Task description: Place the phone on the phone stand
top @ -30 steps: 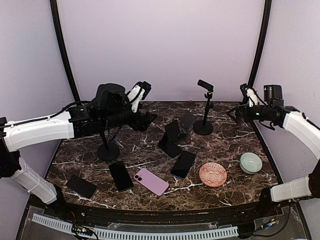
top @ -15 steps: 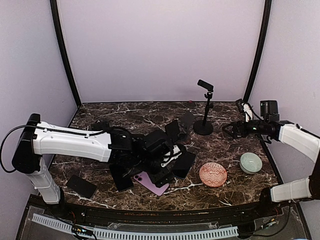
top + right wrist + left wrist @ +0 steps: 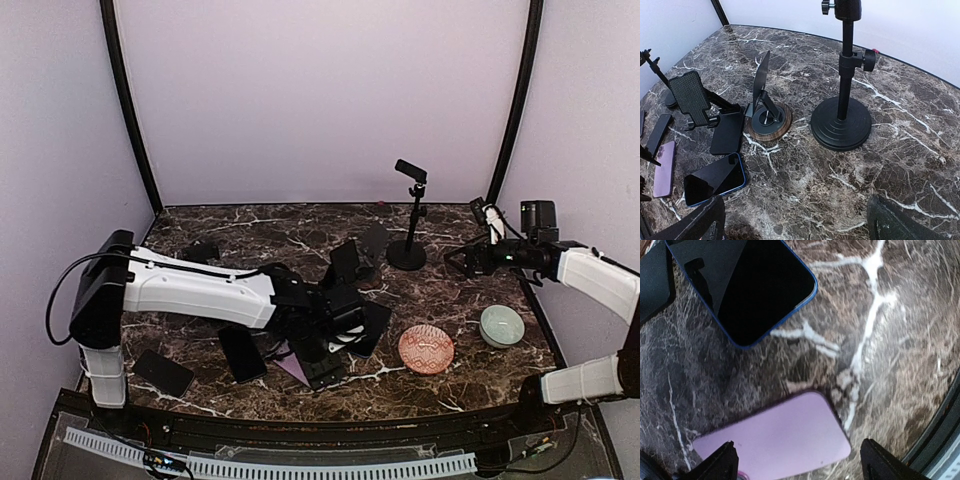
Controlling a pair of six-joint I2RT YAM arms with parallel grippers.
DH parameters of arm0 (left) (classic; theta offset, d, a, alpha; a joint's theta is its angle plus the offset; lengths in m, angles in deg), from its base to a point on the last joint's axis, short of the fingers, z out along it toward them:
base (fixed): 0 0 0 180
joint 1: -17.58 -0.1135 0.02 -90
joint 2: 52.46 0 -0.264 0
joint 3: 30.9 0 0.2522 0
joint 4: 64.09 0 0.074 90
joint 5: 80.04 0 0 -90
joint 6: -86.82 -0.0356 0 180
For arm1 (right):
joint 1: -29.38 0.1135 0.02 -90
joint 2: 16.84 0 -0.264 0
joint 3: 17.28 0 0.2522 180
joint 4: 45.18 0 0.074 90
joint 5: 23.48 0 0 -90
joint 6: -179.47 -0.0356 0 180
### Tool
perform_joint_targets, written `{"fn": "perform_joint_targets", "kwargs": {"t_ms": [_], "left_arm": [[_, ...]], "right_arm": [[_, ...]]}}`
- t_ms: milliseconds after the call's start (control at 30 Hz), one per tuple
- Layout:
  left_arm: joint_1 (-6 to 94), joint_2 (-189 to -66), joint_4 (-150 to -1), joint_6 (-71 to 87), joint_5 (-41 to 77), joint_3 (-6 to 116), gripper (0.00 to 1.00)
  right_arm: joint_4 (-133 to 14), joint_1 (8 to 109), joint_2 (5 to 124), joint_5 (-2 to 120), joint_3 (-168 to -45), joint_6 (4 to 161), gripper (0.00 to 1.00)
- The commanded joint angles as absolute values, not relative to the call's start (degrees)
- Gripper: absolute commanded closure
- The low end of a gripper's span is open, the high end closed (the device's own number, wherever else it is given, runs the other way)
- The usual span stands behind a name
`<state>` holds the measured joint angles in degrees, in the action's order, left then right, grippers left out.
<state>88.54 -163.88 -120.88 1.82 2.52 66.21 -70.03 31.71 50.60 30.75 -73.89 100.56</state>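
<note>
A pink phone (image 3: 775, 440) lies flat on the marble table (image 3: 450, 300). My left gripper (image 3: 800, 467) hangs open just above it, one fingertip (image 3: 720, 465) on each side of it, and nothing is held. In the top view the left gripper (image 3: 322, 360) hides most of the pink phone (image 3: 290, 366). A blue-edged phone (image 3: 745, 285) lies just beyond. A black folding stand (image 3: 690, 97), a round wood-rimmed stand (image 3: 767, 120) and a tall pole stand (image 3: 841, 122) are on the table. My right gripper (image 3: 460, 262) is open and empty at the right.
Two black phones (image 3: 242, 352) (image 3: 165, 372) lie at the front left. A pink patterned dish (image 3: 426, 348) and a pale green bowl (image 3: 501, 325) sit at the front right. A clamp stand (image 3: 650, 62) shows at the far left of the right wrist view.
My left arm has swung from the back left down to the middle front and now hovers over the pink phone. My right gripper dropped a little, then stayed still.
</note>
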Motion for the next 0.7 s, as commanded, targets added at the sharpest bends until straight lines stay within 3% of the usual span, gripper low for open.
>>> {"fn": "perform_joint_targets", "kwargs": {"t_ms": [0, 233, 667], "left_arm": [[88.43, -168.42, -124.09, 6.05, 1.03, 73.59, 0.12], [86.62, -173.33, -121.40, 10.77, 2.74, 81.18, 0.01], [82.60, -183.72, -124.07, 15.51, 6.16, 94.65, 0.02]], "right_arm": [[-69.41, 32.07, 51.63, 31.59, -75.67, 102.77, 0.01], [-69.75, 32.95, 51.53, 31.89, -75.42, 103.92, 0.01], [-69.26, 33.37, 50.92, 35.30, -75.33, 104.38, 0.02]]}}
